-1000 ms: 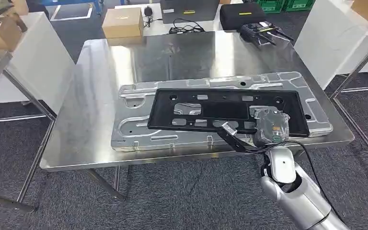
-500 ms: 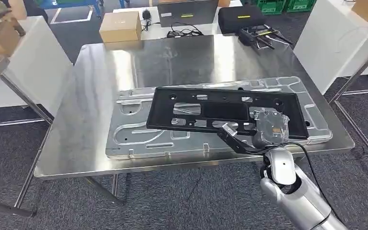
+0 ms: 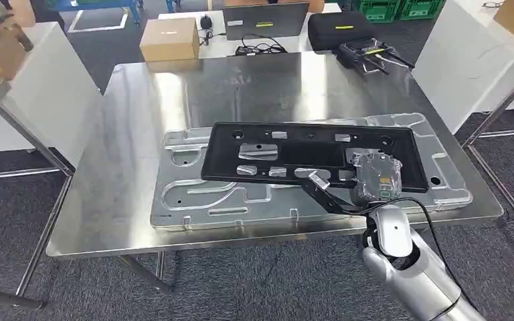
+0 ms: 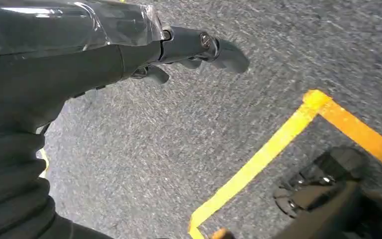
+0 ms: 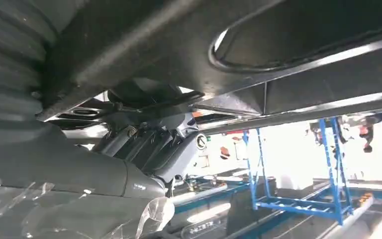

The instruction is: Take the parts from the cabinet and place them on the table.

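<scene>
Right hand (image 3: pixel 375 175) gripping black plastic frame (image 3: pixel 308 155) at its 5 o'clock corner, holding it over silver stamped panel (image 3: pixel 194 194) lying on steel surface (image 3: pixel 134 127). Panel placed; frame not yet released. Left hand (image 4: pixel 199 47) hanging over floor, fingers apart, holding nothing.

Head view: high, facing forward and down over the whole steel counter (image 3: pixel 127 134). Right wrist view: very close behind the right hand (image 5: pixel 149 149), looking up beneath the black frame part (image 3: pixel 308 157), shared with the head view. Left wrist view: faces down at carpeted floor (image 4: pixel 179 139).
</scene>
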You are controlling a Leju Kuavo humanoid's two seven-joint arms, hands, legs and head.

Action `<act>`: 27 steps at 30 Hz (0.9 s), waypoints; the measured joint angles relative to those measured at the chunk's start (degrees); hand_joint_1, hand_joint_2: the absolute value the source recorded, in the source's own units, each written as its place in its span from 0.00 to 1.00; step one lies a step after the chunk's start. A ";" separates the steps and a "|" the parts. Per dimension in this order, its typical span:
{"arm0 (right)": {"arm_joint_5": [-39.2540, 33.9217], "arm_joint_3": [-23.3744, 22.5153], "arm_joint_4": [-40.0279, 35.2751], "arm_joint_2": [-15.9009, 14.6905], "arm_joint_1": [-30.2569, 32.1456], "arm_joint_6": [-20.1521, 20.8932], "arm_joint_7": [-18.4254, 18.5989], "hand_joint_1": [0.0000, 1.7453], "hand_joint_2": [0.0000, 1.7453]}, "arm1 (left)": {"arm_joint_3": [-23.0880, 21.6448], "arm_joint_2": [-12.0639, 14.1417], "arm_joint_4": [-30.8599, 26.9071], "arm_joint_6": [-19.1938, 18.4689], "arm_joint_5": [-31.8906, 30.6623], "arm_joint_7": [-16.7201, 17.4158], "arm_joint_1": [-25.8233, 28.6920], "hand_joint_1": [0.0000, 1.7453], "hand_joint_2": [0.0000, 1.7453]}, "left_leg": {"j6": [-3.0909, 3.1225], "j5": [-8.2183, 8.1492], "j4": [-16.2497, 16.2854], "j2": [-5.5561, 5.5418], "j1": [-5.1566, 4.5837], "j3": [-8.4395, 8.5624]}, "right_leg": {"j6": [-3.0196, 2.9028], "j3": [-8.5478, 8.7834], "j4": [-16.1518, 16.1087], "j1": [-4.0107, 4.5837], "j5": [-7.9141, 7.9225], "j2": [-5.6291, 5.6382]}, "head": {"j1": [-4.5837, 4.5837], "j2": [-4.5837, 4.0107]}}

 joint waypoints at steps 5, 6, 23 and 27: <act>-0.15 -0.02 0.07 -0.26 0.62 -0.26 0.00 1.00 1.00 | 0.72 0.07 0.28 -0.31 0.02 -0.42 0.08 0.00 1.00 | 1.00 -0.63 -0.43 0.03 0.08 1.38 | 0.56 -9.45 18.04 -0.14 -6.99 -0.18 | 0.00 0.00; -0.20 -0.02 0.11 -0.35 0.92 -0.26 0.00 1.00 1.00 | 0.76 0.07 0.31 -0.39 0.02 -0.50 0.23 0.00 1.00 | 0.98 -0.85 -0.42 -0.02 0.08 1.66 | 0.64 -10.53 18.88 -0.19 -6.23 -0.19 | 0.00 0.00; -0.33 -0.02 0.31 -0.57 0.84 -0.61 -0.35 1.00 1.00 | 1.18 0.04 1.27 -0.83 -0.15 -1.22 0.67 0.00 1.00 | -2.54 -5.30 14.01 0.01 0.67 -6.32 | -2.14 -1.29 0.06 -0.29 1.66 -0.10 | -0.02 0.00; -0.63 -0.02 0.33 -0.55 0.56 -0.85 -0.72 1.00 1.00 | 1.35 0.15 1.77 -0.85 -0.04 -1.86 0.53 0.00 1.00 | -0.83 0.20 0.16 0.09 -0.30 -0.58 | -1.36 -0.31 -0.13 -0.12 0.77 -0.03 | 0.00 0.00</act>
